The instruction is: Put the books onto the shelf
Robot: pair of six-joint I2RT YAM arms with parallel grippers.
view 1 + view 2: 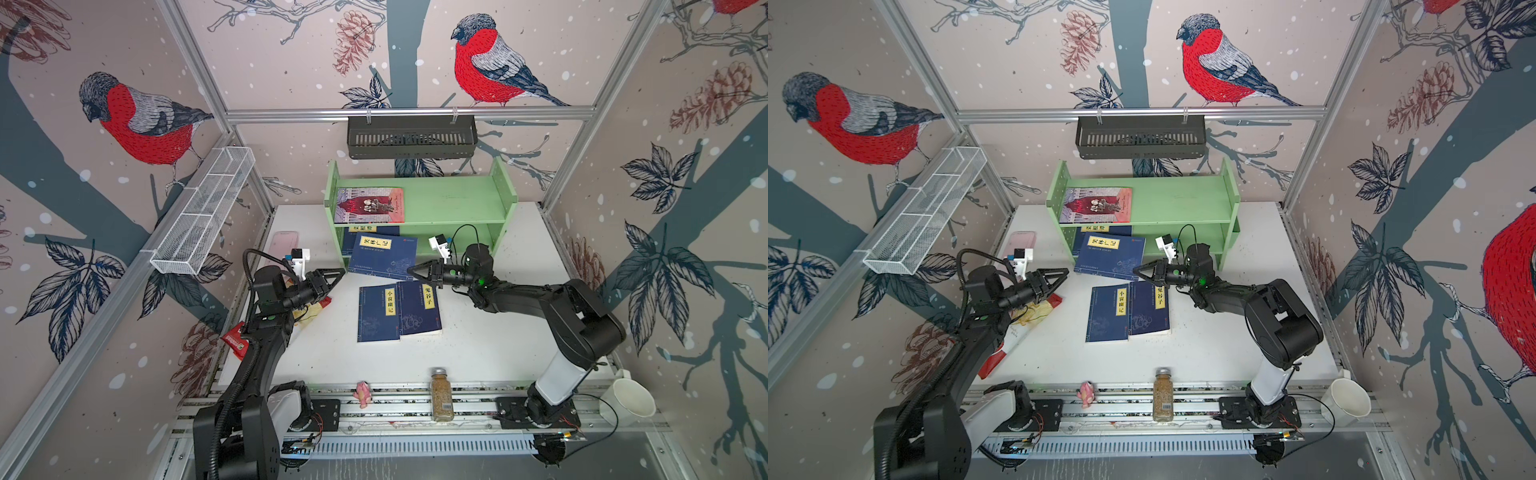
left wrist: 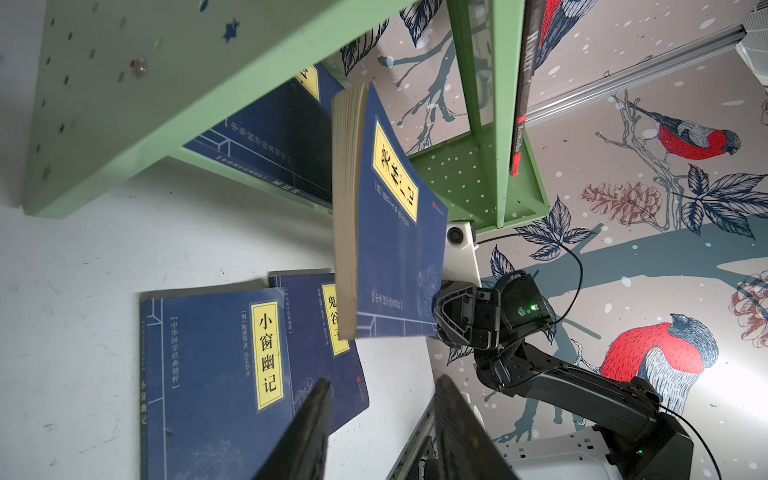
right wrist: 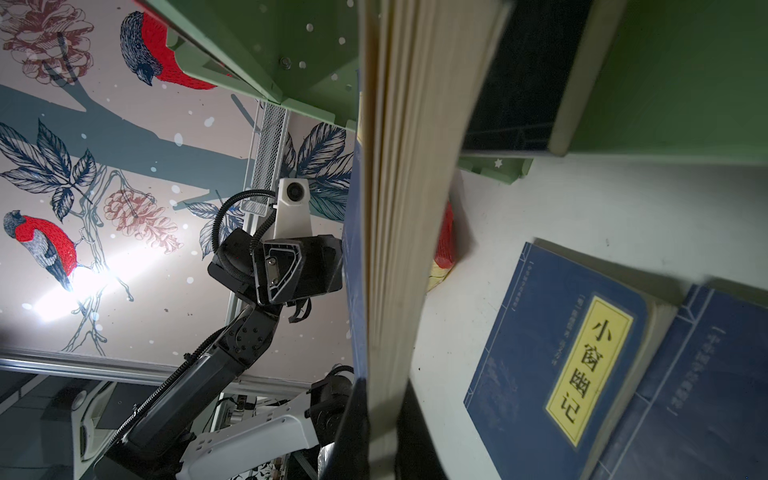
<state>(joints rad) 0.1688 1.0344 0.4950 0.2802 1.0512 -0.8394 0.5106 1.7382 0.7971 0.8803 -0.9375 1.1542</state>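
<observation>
The right pincer (image 1: 411, 271) is clenched on the near edge of a navy book (image 1: 380, 254), which hangs tilted just ahead of it at the shelf's (image 1: 457, 203) lower opening. It is best levelled first, then slid in over the stored book (image 1: 374, 230). The left pincer (image 1: 338, 277), parted and empty, hovers beside the free edge and could steady it.

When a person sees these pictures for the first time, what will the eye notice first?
Probably the raised navy book, pinched at its edge by the right tool in front of the green shelf. Next, the pink-red book lying flat on the upper tier, and two navy books side by side on the white table.
</observation>
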